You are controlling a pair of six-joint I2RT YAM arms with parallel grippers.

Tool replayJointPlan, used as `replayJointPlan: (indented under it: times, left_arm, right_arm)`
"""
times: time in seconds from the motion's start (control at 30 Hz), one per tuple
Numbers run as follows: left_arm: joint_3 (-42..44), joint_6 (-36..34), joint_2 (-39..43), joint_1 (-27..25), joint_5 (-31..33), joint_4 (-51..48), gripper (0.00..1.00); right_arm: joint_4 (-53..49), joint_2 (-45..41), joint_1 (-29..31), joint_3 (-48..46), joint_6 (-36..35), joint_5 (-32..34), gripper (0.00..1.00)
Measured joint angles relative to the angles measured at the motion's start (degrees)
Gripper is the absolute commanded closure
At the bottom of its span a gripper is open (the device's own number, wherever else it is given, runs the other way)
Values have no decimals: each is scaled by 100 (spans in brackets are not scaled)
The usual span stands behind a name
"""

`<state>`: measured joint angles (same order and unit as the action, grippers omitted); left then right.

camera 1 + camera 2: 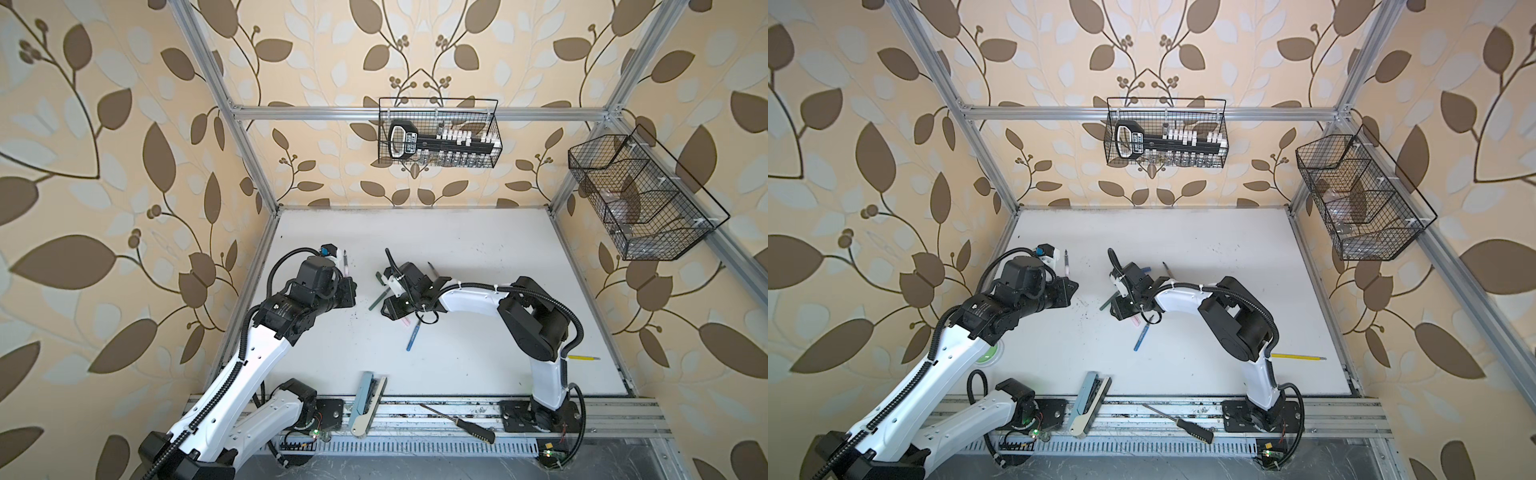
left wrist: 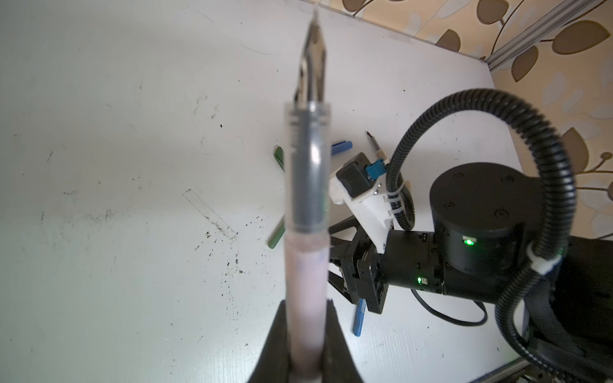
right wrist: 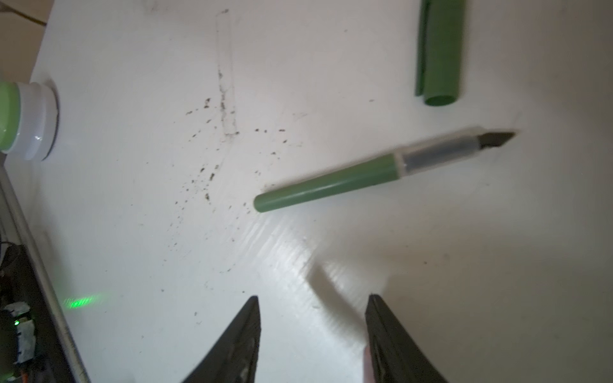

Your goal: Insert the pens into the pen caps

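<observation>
At left, one pen [image 2: 306, 199] sits in my left gripper [image 2: 306, 306]; at centre, a second pen [image 3: 331, 185] and a cap [image 3: 439, 66] lie on the table [image 1: 457, 249] before my right gripper [image 3: 313, 298], a third pen [image 1: 413, 336] nearer the front.

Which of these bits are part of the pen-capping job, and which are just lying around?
Job: pink pen, green pen, green cap, blue pen, blue cap, tan pen.
Lying about: screwdriver, yellow rod, rear wire basket, green-topped tub.

— Premises classified as?
— A robotics test cell. An aluminium frame [image 1: 415, 113] is clad in leaf-patterned wallpaper [image 1: 104, 166]; two robot arms [image 1: 257, 361] are mounted on the near rail [image 1: 403, 419]; wire baskets [image 1: 436, 99] are hung far and right.
</observation>
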<state>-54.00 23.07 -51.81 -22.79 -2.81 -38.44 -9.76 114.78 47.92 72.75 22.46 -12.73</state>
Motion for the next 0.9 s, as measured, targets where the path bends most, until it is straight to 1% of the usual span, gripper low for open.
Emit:
replayJointPlan:
  times: [0.13,0.2,0.37,0.5,0.6,0.9]
  left_arm:
    - [0,-33,39,0,2,-17,87]
    - [20,-46,44,0,2,-26,87]
    - [166,-61,44,0,2,-37,87]
    - [181,-66,44,0,0,-26,87]
    - [179,-68,44,0,0,-26,87]
    - [181,-68,98,0,2,-35,87]
  right_arm:
    - [-107,-20,109,-90,2,-162,52]
    - [-94,-166,114,-356,15,-210,52]
    - [-404,-726,109,-887,46,-164,52]
    - [-568,-966,107,-1051,68,-63,50]
    - [-581,-990,63,-1067,142,11,47]
    - [-245,-916,-186,-1104,372,15,46]
